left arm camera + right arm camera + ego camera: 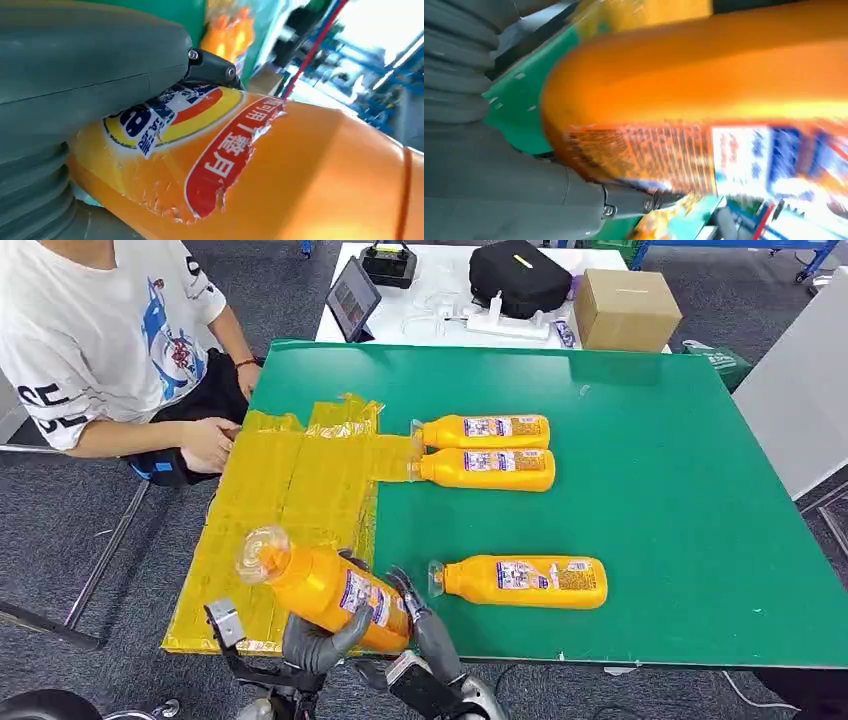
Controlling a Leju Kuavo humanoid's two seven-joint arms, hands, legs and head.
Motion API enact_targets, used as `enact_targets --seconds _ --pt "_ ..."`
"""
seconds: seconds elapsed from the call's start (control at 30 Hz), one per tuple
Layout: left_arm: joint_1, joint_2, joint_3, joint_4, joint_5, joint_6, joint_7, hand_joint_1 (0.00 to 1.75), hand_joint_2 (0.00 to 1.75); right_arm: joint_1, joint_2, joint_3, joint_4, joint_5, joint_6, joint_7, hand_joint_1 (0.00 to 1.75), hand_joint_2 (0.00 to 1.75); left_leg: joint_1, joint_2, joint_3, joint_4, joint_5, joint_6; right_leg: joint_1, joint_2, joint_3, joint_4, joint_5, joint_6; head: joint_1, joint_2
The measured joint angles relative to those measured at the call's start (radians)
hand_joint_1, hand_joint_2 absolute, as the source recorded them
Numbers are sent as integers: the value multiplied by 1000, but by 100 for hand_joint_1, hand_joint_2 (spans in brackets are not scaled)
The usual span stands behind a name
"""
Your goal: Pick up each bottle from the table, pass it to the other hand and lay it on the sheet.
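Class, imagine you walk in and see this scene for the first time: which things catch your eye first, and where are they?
First, the orange bottle lifted at the near table edge, held by the left hand, with the right hand open beside it, over the yellow sheet. Next, three more orange bottles lying on the green table: two side by side at the middle, one nearer the robot. A seated person waits at the far left.

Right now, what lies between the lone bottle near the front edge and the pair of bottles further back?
Bare green table in the head view, from lone bottle to pair.
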Motion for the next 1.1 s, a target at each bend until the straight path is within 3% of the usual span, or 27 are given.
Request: enact_targets --seconds 0.27,0.47,0.57,0.83,1.1 --pt "-116 -5 135 -29 -239 288 -97 175 175 42 6 -103 -267 -86 74 -28 0 0 0 0 1 0 1 -1 0 0 1 0 1 0 0 0" --pt "-209 -2 235 -19 -459 525 -174 175 175 63 10 -141 -438 -150 -35 -32 0 0 0 0 0 0 2 -1 0 0 1 1 1 0 0 0" --pt "-264 11 271 3 -661 651 -157 175 175 64 10 -152 -513 -185 -102 -32 0 0 0 -1 0 0 2 -1 0 0 1 1 1 0 0 0" --pt "-440 91 288 242 -1134 715 24 175 175 54 9 -166 -691 -207 -241 -33 0 0 0 0 1 0 3 -1 0 0 0 1 2 -3 0 0" --pt "-582 158 260 566 -1428 683 112 175 175 22 4 -167 -751 -220 -260 -33 0 0 0 1 -1 0 4 -2 0 1 -2 2 3 -3 -1 0"
